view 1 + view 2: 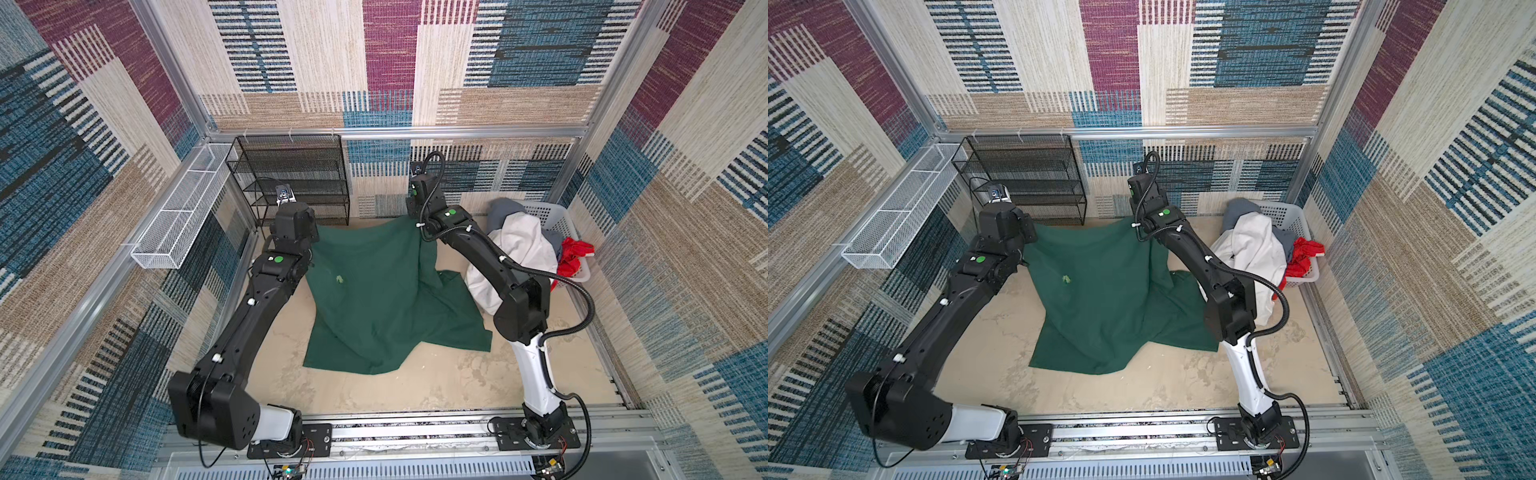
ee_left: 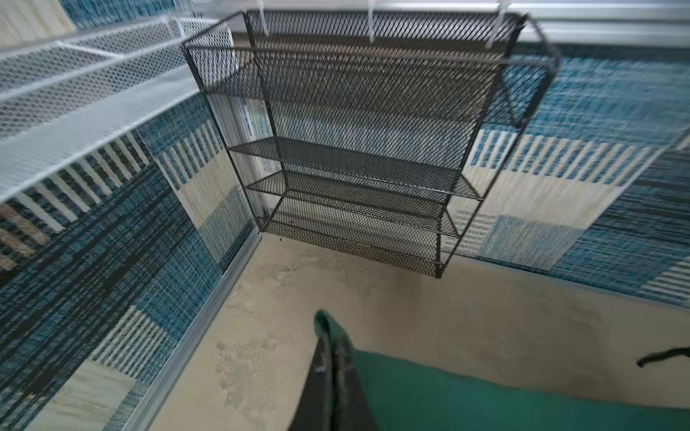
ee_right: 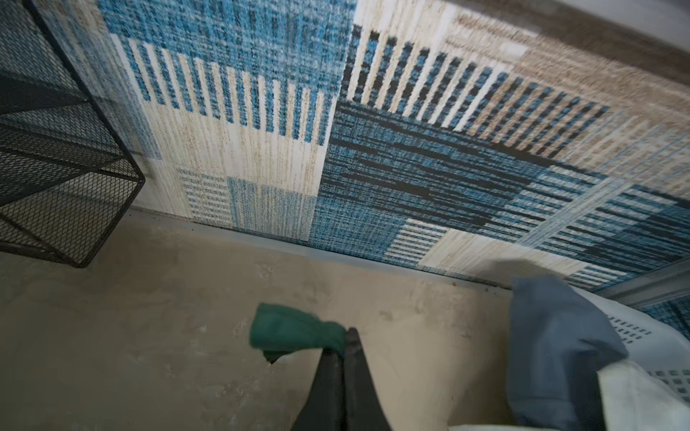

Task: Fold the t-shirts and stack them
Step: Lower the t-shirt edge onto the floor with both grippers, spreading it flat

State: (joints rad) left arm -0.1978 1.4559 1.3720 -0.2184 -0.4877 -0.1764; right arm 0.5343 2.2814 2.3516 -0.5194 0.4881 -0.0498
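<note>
Jaws clamped at both arms; left gripper (image 2: 331,345) pinches far-left end of dark green t-shirt (image 1: 374,291) edge, right gripper (image 3: 345,345) far-right end; both held high at far side, so cloth hangs stretched between them, near hem resting on table (image 1: 415,386); likely spreading it flat for folding; white t-shirt (image 1: 521,245), grey t-shirt (image 1: 500,210), red t-shirt (image 1: 575,251) heaped in basket (image 1: 550,216), far right.

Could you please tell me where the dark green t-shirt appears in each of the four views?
Top view: dark green t-shirt, mid-table between the arms.
Top view: likewise mid-table between the arms.
Left wrist: its edge pinched in the left end effector.
Right wrist: a bunched corner in the right end effector.
Shared landmark: the black mesh rack, in all four.
</note>
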